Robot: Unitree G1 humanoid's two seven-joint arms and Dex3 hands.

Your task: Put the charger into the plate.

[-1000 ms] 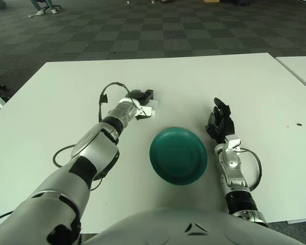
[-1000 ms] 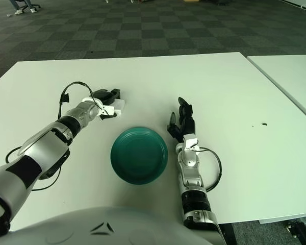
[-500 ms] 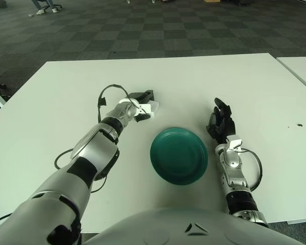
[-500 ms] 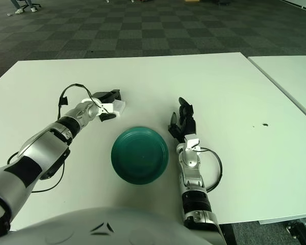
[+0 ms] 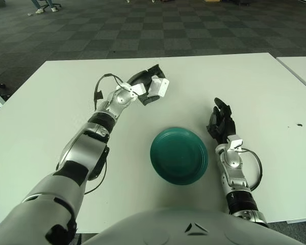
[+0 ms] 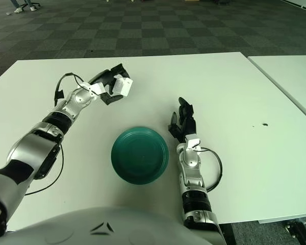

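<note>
Nearest the robot, the green plate (image 5: 179, 155) is sitting on the white table (image 5: 51, 117), with the right hand (image 5: 221, 122) showing just to its right, fingers loosely extended and holding nothing. Farther out and to the left, the left hand (image 5: 149, 88) is gripping the white charger (image 5: 159, 86) above the table, fingers closed around it. The plate is lying nearer the robot and to the right of that hand, so the carry looks to be running back toward the body and rightward
</note>
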